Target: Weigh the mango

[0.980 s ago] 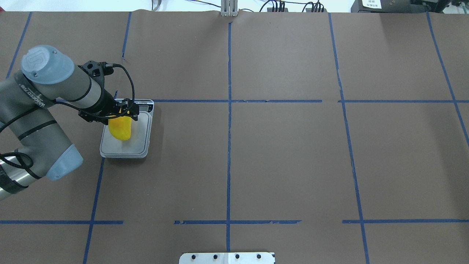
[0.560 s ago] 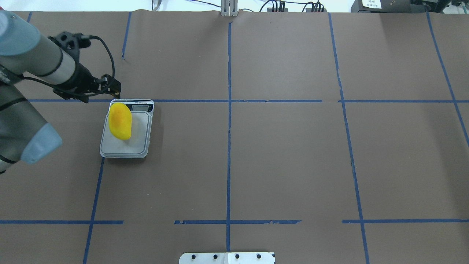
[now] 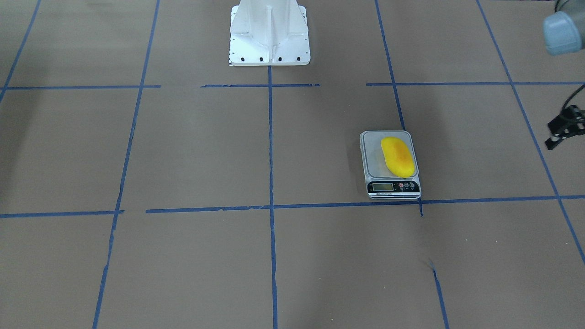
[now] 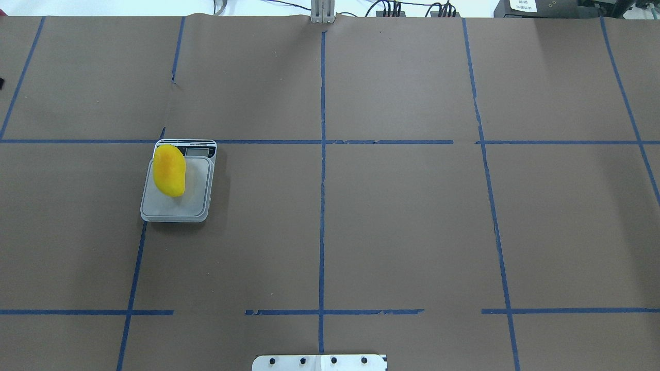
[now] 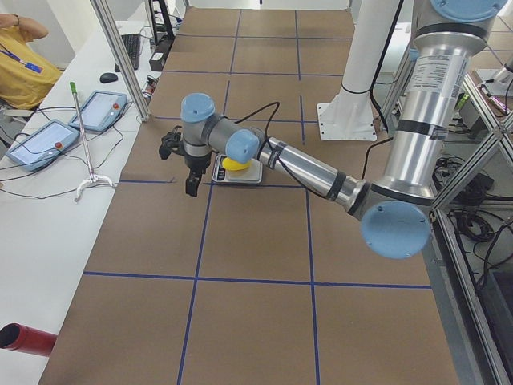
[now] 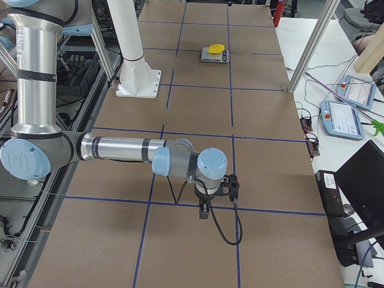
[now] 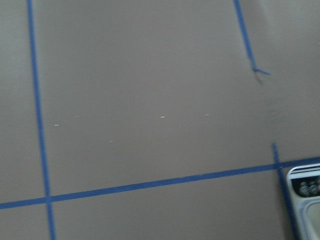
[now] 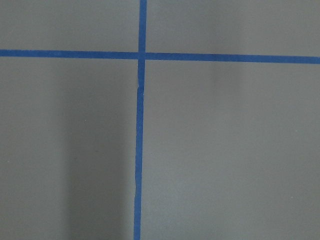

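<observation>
Exterior left showed one left gripper (image 5: 192,186) at nine o'clock of the one scale (image 5: 240,177), apart from it. One mango (image 5: 234,165) lay on the platform. One right gripper (image 6: 204,211) hung well away. Both grippers were wide open.

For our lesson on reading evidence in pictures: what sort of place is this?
Probably a robotics lab or test cell: a jointed robot arm reaches over a table marked into a grid with blue tape, and control tablets with cables lie on the side bench.
</observation>
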Controlling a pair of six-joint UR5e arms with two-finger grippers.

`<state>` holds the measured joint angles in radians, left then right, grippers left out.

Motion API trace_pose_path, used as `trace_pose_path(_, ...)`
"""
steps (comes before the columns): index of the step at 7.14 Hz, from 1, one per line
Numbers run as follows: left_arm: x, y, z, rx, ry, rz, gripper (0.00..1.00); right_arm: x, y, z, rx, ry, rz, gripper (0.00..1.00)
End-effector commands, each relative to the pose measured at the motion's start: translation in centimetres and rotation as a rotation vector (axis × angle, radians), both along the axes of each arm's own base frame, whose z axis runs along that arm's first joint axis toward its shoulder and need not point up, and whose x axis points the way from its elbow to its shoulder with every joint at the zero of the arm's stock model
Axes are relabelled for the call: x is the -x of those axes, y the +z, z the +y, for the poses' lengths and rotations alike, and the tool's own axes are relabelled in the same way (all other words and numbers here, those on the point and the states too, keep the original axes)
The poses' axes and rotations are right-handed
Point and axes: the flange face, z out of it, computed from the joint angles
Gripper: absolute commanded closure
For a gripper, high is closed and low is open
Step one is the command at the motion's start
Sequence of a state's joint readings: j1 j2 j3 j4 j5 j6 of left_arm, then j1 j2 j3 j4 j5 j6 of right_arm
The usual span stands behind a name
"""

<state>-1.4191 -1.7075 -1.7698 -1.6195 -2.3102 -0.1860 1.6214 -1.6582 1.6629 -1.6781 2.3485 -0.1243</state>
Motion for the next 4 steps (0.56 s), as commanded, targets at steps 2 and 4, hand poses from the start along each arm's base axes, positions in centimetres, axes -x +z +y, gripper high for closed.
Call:
trace_pose_path(2, 7.0, 11.6, 8.6, 0.047, 0.067, -0.015, 0.00, 0.0, 0.0, 0.0, 0.000, 0.000, 0.000, 0.00)
trace_pose_path(4, 7.1, 11.1, 8.8, -0.007, 0.067, -0.018, 0.00, 0.0, 0.0, 0.0, 0.000, 0.000, 0.000, 0.00)
